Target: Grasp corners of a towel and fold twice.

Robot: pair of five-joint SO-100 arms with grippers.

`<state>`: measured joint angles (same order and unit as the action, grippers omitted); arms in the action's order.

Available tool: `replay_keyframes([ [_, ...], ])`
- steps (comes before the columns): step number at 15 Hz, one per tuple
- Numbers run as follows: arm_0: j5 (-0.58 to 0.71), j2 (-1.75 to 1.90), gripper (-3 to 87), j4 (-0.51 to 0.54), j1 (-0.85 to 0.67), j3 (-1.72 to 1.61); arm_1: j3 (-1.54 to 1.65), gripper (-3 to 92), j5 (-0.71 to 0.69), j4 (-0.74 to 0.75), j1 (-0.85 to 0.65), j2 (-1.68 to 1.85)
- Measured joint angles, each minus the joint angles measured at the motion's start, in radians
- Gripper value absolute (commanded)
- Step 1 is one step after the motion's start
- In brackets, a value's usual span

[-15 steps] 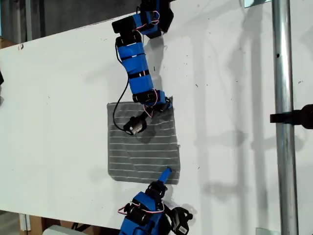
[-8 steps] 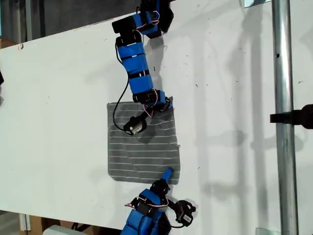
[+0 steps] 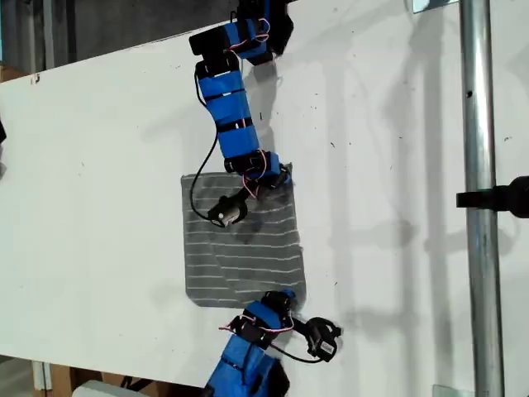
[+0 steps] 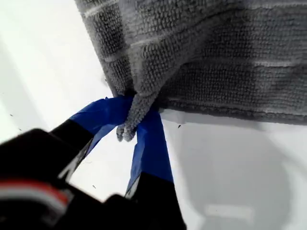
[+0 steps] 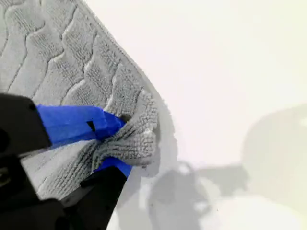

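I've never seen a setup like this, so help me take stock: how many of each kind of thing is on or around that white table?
Blue robot arms: 2 (one at the exterior view's top, one at its bottom)
Grey striped towel: 1
White table: 1
Metal pole: 1
Total: 5

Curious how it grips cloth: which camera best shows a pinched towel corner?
The first wrist view: a corner shows close-up, pinched in my first hand. The second wrist view shows another corner bunched in my second hand. The exterior view shows the whole towel, grips tiny.
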<state>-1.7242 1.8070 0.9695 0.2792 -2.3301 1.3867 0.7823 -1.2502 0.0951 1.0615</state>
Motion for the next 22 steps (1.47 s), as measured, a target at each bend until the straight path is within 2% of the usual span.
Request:
replay_keyframes([
  [4,0.067,0.195,-2.9,0.233,0.002,0.107,0.005,-0.2,0.0,-0.003,0.009,0.043],
  [6,0.089,0.354,-2.9,0.247,0.006,0.078,0.005,-0.2,0.014,-0.038,0.064,0.121],
  [8,0.146,0.529,-3.0,0.181,0.034,-0.02,-0.029,-0.2,0.028,-0.086,0.166,0.181],
  [10,0.15,0.634,-3.0,0.193,0.029,-0.064,-0.092,-0.2,0.025,-0.104,0.216,0.215],
  [12,0.244,0.653,-3.1,0.298,-0.123,-0.054,-0.087,-0.2,0.017,-0.123,0.117,0.264],
  [15,0.529,0.584,-3.1,0.387,-0.485,0.071,-0.084,-0.2,-0.074,-0.147,-0.167,0.267],
  [18,0.816,0.426,-3.1,0.382,-0.807,0.255,-0.084,-0.2,-0.195,-0.152,-0.4,0.268],
  [20,0.96,0.348,-3.0,0.383,-0.937,0.368,-0.084,-0.2,-0.272,-0.124,-0.463,0.314],
  [22,1.048,0.339,-2.9,0.342,-1.005,0.419,-0.081,-0.2,-0.318,-0.097,-0.517,0.383],
])
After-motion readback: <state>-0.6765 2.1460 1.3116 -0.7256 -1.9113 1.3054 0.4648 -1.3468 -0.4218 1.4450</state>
